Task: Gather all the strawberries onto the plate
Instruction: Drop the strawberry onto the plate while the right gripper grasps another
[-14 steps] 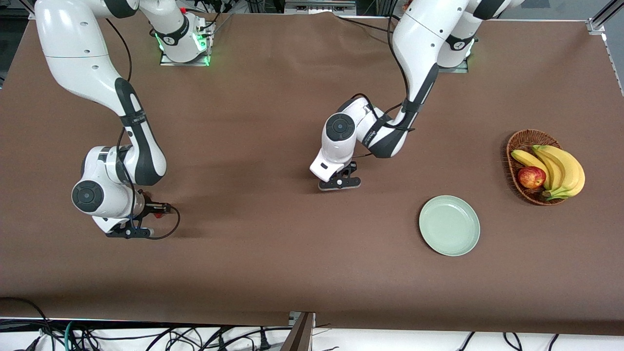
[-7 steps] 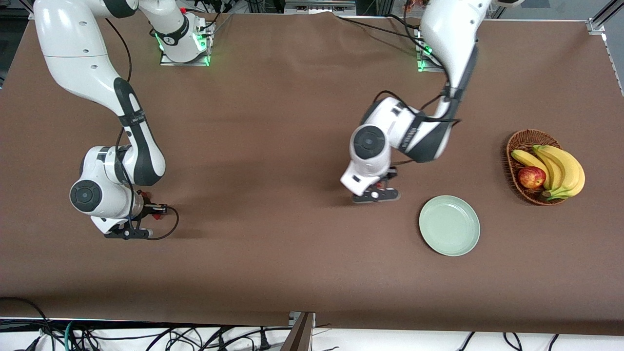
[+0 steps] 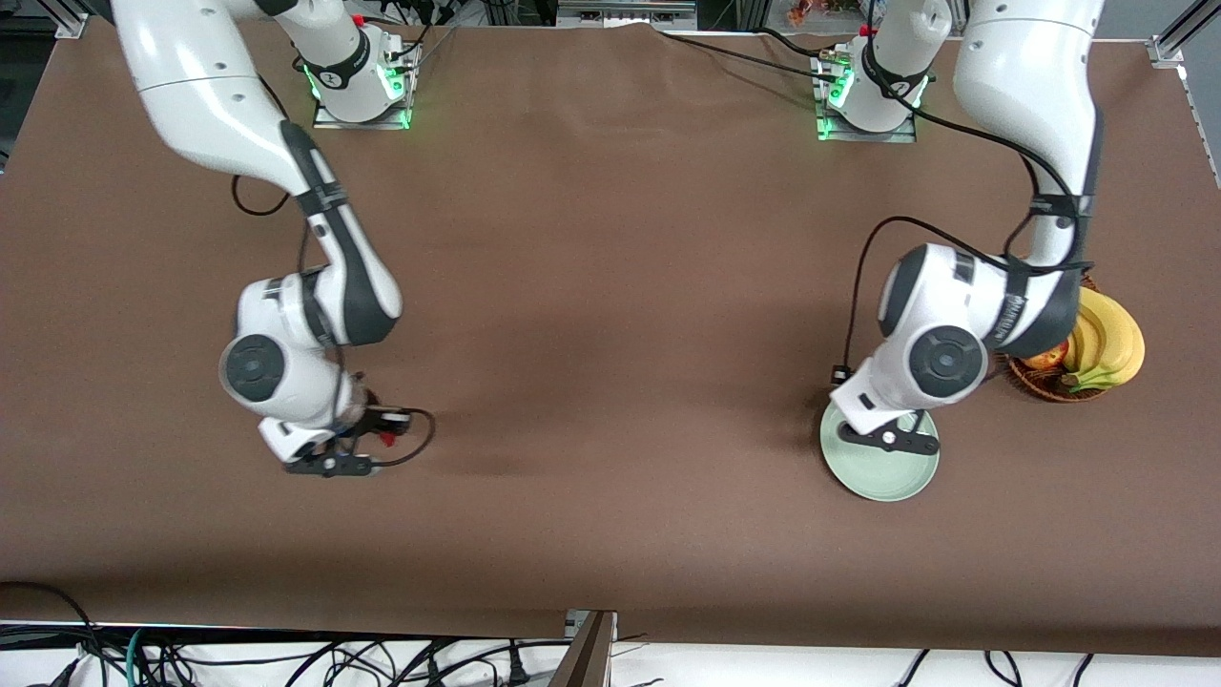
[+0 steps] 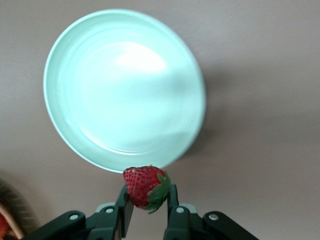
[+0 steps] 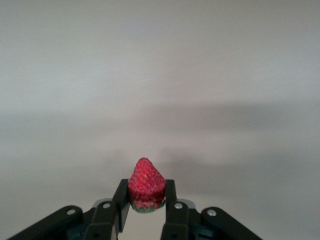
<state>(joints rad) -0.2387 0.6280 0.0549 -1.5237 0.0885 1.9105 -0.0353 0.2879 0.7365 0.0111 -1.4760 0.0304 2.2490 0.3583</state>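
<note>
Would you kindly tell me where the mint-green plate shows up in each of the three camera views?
Front view: the plate lies toward the left arm's end of the table, partly covered by the left end effector.
Left wrist view: the plate fills the middle.
Right wrist view: not in it.
Shared landmark: the brown table.

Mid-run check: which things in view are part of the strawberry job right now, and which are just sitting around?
Part of the job:
- strawberry held in the left gripper, over the plate
- strawberry held in the right gripper, over bare table toward the right arm's end
- plate, nothing in it yet

Just lying about:
- basket
- bananas
- apple
</note>
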